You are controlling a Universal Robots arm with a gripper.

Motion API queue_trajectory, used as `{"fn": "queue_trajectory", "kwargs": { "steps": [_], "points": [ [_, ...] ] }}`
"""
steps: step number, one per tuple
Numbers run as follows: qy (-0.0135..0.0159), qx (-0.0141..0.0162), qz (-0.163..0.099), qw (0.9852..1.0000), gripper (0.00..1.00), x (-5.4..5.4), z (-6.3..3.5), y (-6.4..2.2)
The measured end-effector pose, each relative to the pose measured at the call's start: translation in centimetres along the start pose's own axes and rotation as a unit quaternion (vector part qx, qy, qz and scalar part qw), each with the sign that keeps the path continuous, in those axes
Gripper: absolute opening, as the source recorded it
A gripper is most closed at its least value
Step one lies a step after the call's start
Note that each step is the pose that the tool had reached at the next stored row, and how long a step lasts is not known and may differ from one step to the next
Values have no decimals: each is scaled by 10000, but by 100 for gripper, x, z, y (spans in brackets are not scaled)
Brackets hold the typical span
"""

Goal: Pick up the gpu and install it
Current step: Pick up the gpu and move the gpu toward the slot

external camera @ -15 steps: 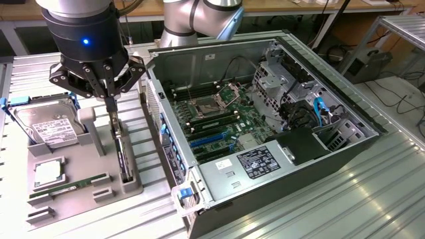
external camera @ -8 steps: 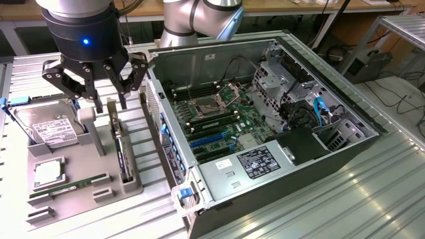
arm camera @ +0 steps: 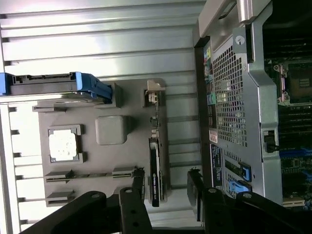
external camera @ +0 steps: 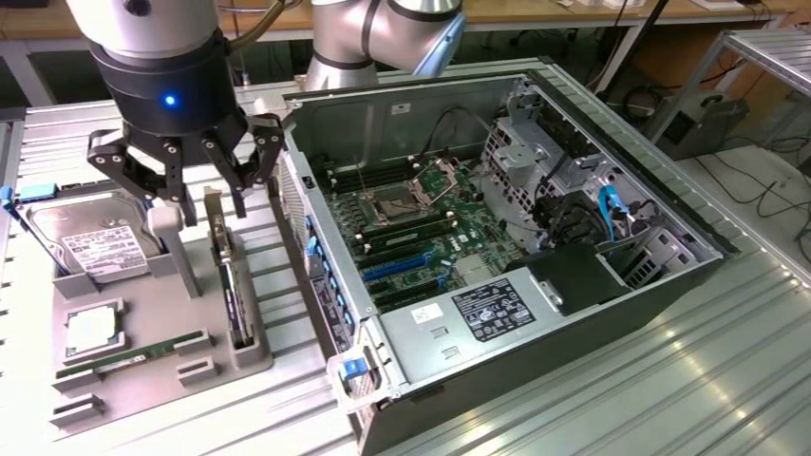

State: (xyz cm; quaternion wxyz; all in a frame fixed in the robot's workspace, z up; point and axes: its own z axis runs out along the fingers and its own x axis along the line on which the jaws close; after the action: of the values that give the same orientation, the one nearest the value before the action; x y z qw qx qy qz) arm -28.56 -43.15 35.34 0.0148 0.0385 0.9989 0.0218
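My gripper (external camera: 203,195) hangs with its jaws spread wide and nothing between them. The gpu (external camera: 230,280) stands on its long edge in a slot of the grey tray, directly below me. In the wrist view (arm camera: 166,187) the card (arm camera: 154,168) runs up into the gap between my two fingers (arm camera: 139,195). It sits much nearer this one than the other, and neither is closed on it. I cannot tell whether that near finger touches its edge.

Everything rests on a ribbed metal table (external camera: 633,380). Behind it are a wooden workbench (external camera: 571,11) and loose cables on the floor at the exterior view's right.

The largest container is the open computer case (external camera: 380,123), lying on its side just beside the tray, toward the exterior view's right. Inside it are the green motherboard (external camera: 424,228) with blue and black slots, and a power supply (external camera: 488,313) with a white label.

The tray (external camera: 152,318) also holds three other parts. A hard drive (external camera: 89,242) with a white label stands upright in its far corner. A square processor chip (external camera: 95,328) lies flat in a pocket. A slim green RAM stick (external camera: 133,356) sits on edge along the near side.
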Motion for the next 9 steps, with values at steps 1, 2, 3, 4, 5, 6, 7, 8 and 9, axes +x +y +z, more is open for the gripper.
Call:
{"fn": "queue_trajectory", "kwargs": {
  "steps": [1, 2, 3, 4, 5, 6, 7, 8, 9],
  "points": [
    [0, 0, 1, 10000, 48, 2, 18, -1],
    [0, 0, 3, 10000, 48, 5, 39, -2],
    [0, 0, 4, 10000, 48, 8, 59, -3],
    [0, 1, 4, 10000, 48, 10, 75, -4],
    [0, 1, 5, 10000, 48, 13, 96, -5],
    [0, 0, 5, 10000, 48, 17, 122, -7],
    [0, 0, 5, 10000, 48, 19, 143, -8],
    [0, 1, 5, 10000, 48, 21, 161, -9],
    [0, 0, 5, 10000, 48, 23, 183, -10]
  ]
}}
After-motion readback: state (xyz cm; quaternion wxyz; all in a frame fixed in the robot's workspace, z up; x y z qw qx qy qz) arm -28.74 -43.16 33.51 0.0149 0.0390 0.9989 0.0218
